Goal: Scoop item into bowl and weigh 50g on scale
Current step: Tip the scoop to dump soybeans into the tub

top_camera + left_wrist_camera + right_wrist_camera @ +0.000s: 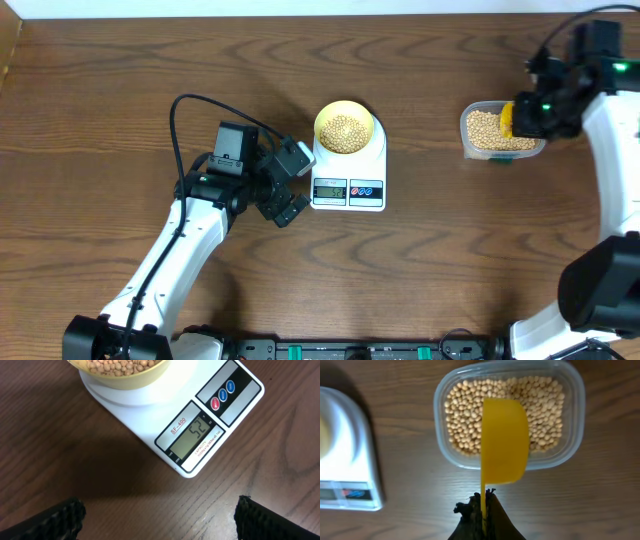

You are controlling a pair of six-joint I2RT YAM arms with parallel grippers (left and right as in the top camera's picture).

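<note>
The pale yellow bowl (345, 126) sits on the white scale (348, 188) and holds a heap of tan beans (346, 131); the bowl's edge and beans also show in the left wrist view (122, 371). The scale's display (192, 435) reads 52. My left gripper (290, 185) is open and empty, just left of the scale's front. My right gripper (485, 497) is shut on the handle of a yellow scoop (502, 440), held over the clear container (572, 425) of beans (462, 415). In the overhead view the scoop (508, 120) sits above the container (470, 132).
The scale's three round buttons (222, 394) face my left gripper. The scale's edge (347, 460) lies left of the container in the right wrist view. Bare wooden table (120, 80) surrounds everything. A black cable (180, 110) loops above my left arm.
</note>
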